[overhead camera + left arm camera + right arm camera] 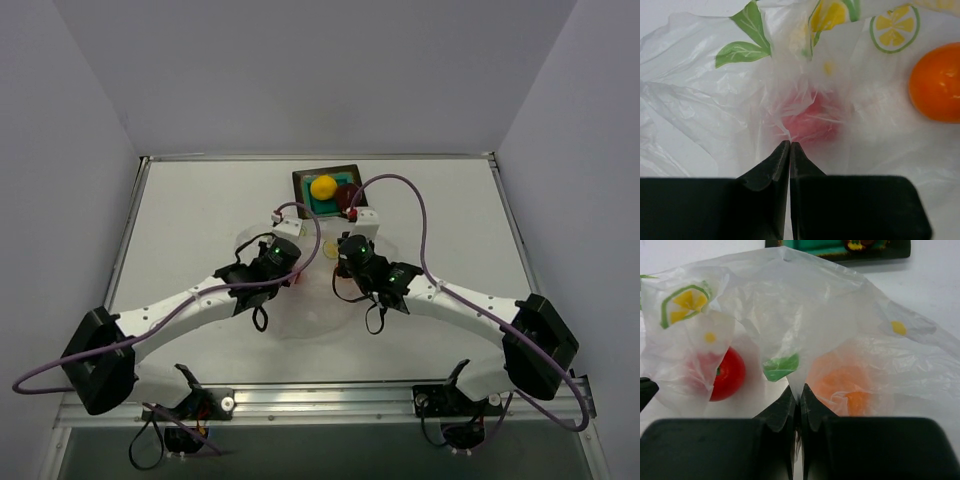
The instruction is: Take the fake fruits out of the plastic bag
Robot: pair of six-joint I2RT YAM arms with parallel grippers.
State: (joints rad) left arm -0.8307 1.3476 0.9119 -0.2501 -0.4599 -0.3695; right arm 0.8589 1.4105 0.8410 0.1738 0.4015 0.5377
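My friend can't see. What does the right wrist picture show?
The right gripper is shut, pinching a crinkly clear bag. A red fruit is on the left; an orange fruit shows through the plastic on the right. A tray edge is at the top.

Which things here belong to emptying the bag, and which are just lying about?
Part of the job: plastic bag, pinched by the left end effector and right end effector; red fruit; orange fruit.

Just there: yellow fruit and maroon fruit, both on the teal tray; teal tray, unnamed in the task; purple cable.
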